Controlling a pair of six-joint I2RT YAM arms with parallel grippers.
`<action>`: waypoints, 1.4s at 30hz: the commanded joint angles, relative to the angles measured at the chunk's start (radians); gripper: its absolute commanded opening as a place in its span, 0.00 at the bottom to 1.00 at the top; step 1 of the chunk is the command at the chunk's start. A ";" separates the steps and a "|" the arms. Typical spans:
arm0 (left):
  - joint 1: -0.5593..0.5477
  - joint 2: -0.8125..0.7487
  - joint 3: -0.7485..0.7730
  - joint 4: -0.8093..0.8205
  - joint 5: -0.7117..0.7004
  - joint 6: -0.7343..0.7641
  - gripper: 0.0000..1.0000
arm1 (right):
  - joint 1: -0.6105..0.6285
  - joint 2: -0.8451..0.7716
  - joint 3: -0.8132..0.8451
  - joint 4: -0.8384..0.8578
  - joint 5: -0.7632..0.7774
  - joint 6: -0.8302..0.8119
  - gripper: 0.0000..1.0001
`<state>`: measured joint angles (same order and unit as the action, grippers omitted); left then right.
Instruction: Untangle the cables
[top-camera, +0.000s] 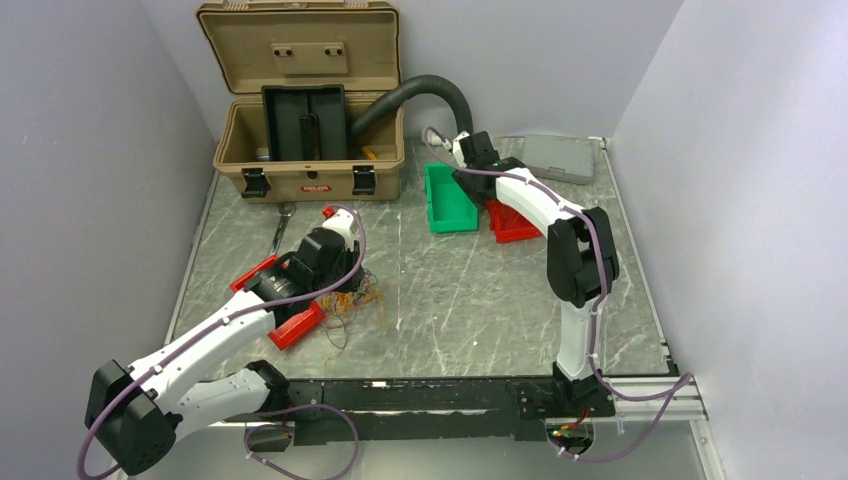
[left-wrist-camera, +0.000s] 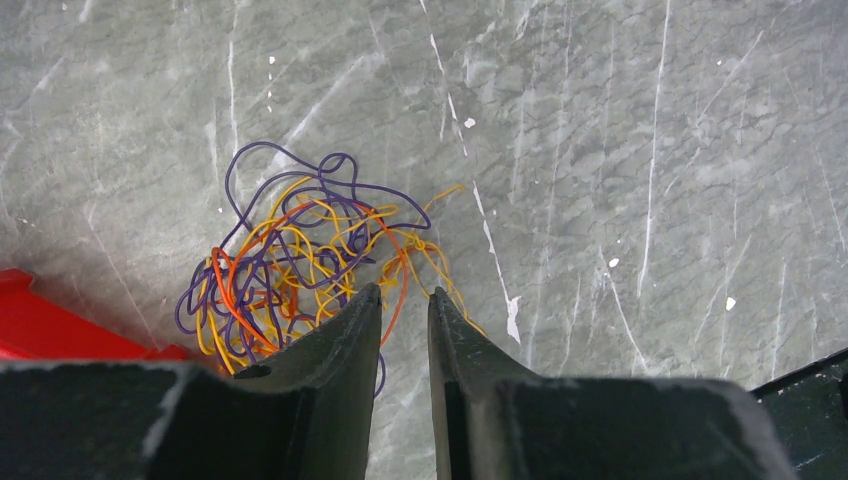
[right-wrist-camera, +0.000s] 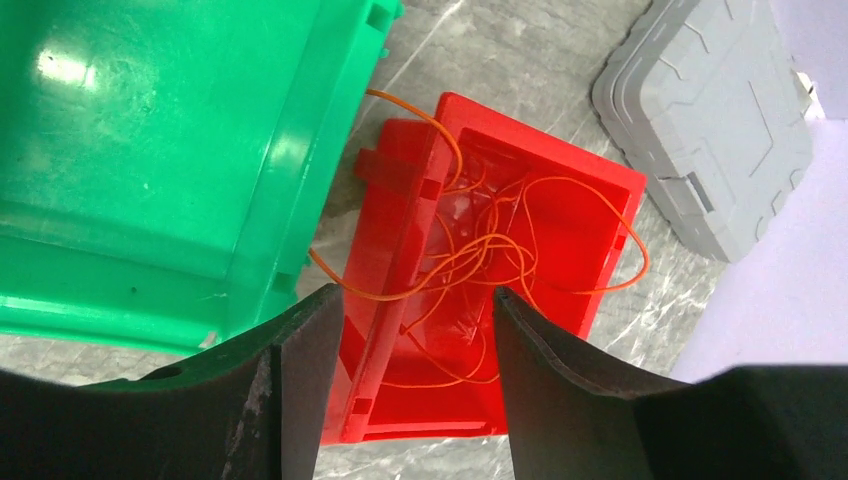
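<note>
The cables (left-wrist-camera: 300, 265) lie in a loose tangle of purple, yellow and orange strands on the marble table; from above they show just right of my left arm's wrist (top-camera: 352, 298). My left gripper (left-wrist-camera: 404, 294) hovers at the tangle's right edge. Its jaws stand a narrow gap apart, and one orange strand runs on the table under that gap. A separate thin orange cable (right-wrist-camera: 480, 250) loops inside a red bin (right-wrist-camera: 590, 200) and spills over its wall. My right gripper (right-wrist-camera: 415, 295) hangs open above that bin, holding nothing.
A green bin (top-camera: 450, 200) stands beside the red bin (top-camera: 510, 222), with a grey box (top-camera: 560, 157) behind them. An open tan toolbox (top-camera: 310, 130) with a black hose (top-camera: 420, 95) sits at the back. Two red bins (top-camera: 297, 325) (top-camera: 255, 272) flank my left arm; a wrench (top-camera: 282, 225) lies nearby.
</note>
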<state>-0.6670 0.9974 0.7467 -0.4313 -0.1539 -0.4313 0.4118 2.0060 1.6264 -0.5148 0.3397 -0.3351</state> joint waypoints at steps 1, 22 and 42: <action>0.003 -0.002 0.039 0.016 -0.004 0.009 0.29 | 0.022 0.021 0.005 0.025 0.006 -0.042 0.59; 0.009 -0.011 0.042 0.007 -0.023 0.026 0.30 | 0.050 0.079 0.065 0.097 0.042 -0.077 0.51; 0.012 0.029 0.067 0.011 -0.006 0.034 0.30 | 0.047 0.013 0.047 0.156 -0.011 -0.027 0.27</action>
<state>-0.6598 1.0183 0.7666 -0.4320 -0.1558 -0.4084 0.4553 2.0945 1.6550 -0.4015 0.3668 -0.3946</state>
